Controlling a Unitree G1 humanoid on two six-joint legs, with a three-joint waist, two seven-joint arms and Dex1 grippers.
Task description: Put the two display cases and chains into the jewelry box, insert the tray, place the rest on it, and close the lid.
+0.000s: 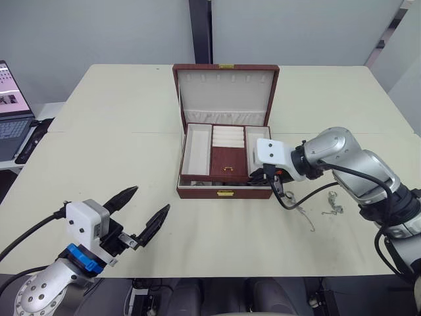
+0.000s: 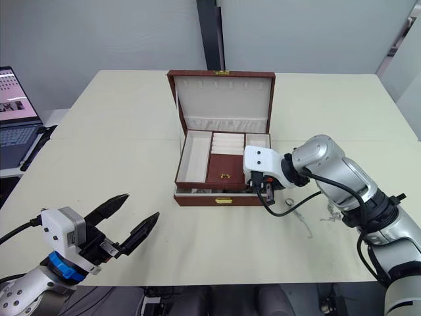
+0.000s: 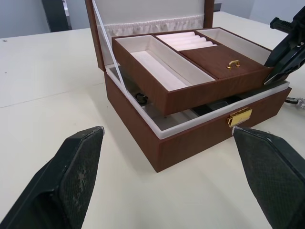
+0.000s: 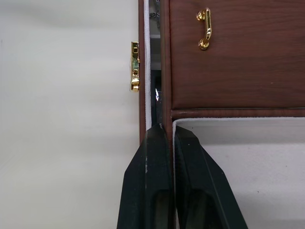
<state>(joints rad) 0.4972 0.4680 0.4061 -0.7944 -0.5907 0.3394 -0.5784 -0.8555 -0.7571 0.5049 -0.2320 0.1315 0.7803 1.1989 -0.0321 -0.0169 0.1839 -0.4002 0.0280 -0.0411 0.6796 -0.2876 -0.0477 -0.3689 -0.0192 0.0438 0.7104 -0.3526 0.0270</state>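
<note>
The brown jewelry box (image 1: 223, 193) stands open mid-table, its lid (image 1: 225, 89) upright. The brown tray (image 1: 227, 161) with white compartments and a gold handle hovers slightly above the box's rim. My right gripper (image 1: 263, 174) is shut on the tray's front wall near its right corner, one finger on each side of the wall (image 4: 167, 128). Dark shapes (image 3: 140, 98) lie in the box under the tray; I cannot tell what they are. A silver chain (image 1: 333, 205) and a thinner chain (image 1: 304, 214) lie on the table right of the box. My left gripper (image 1: 151, 198) is open near the table's front left.
A laptop (image 1: 10, 108) sits on a side surface at far left. The cream table (image 1: 118, 125) has a seam running across it behind the box. A black cable from the right arm (image 1: 309, 194) loops over the table beside the chains.
</note>
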